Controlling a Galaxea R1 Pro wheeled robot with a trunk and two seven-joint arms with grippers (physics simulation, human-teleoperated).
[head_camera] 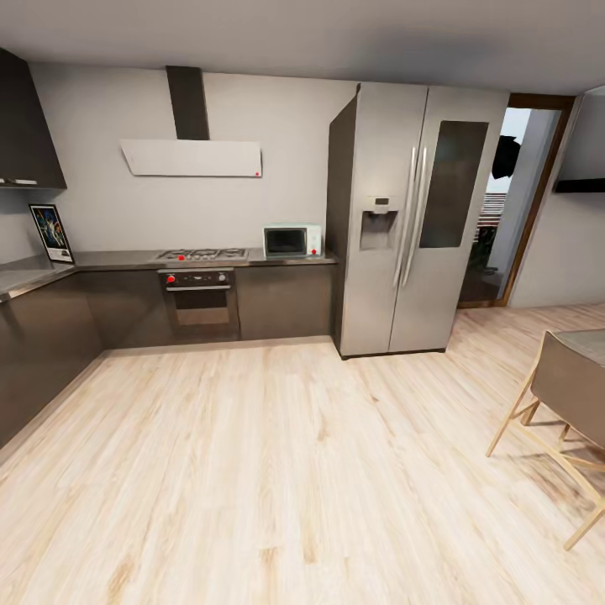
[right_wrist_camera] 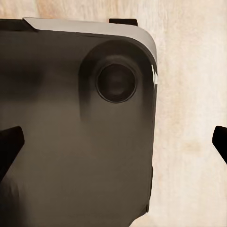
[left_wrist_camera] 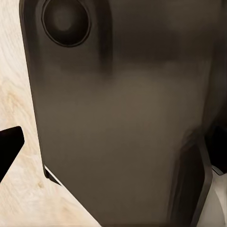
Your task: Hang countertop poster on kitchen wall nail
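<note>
Leaning poster [head_camera: 51, 233] at countertop [head_camera: 118, 260] corner, beyond open floor [head_camera: 277, 470].

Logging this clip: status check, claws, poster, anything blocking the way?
Right claw open, empty; left claw state unclear. Poster upright on the countertop, far left corner against the wall. Bare wood floor between; chair off right.

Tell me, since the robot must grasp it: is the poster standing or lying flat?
Standing: the poster is upright on the kitchen countertop, against the wall.
</note>
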